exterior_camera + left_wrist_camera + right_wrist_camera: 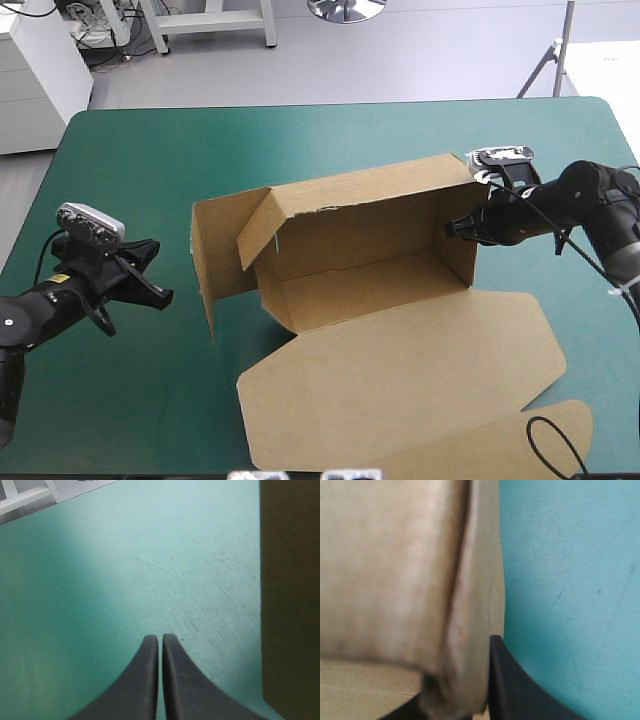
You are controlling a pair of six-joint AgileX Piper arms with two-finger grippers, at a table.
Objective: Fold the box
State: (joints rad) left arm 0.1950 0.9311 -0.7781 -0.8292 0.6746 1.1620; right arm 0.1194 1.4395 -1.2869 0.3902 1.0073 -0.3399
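The brown box (370, 260) sits mid-worktop (120, 160), walls up, lid flat toward the near edge. The right claw (452, 228) pinches the right end wall, probably to hold it upright for tucking. The left claw (162, 294) hovers empty, fingers together, apart from the left wall.

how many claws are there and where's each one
2. The left claw sits shut over the teal-green cover, left of the box and clear of it; the right claw is shut on the box's right end wall.

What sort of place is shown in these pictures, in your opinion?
Probably a robotics lab bench. The table has a plain teal-green cover, a brown box with raised walls stands on it, and the left gripper and the right gripper reach over it.
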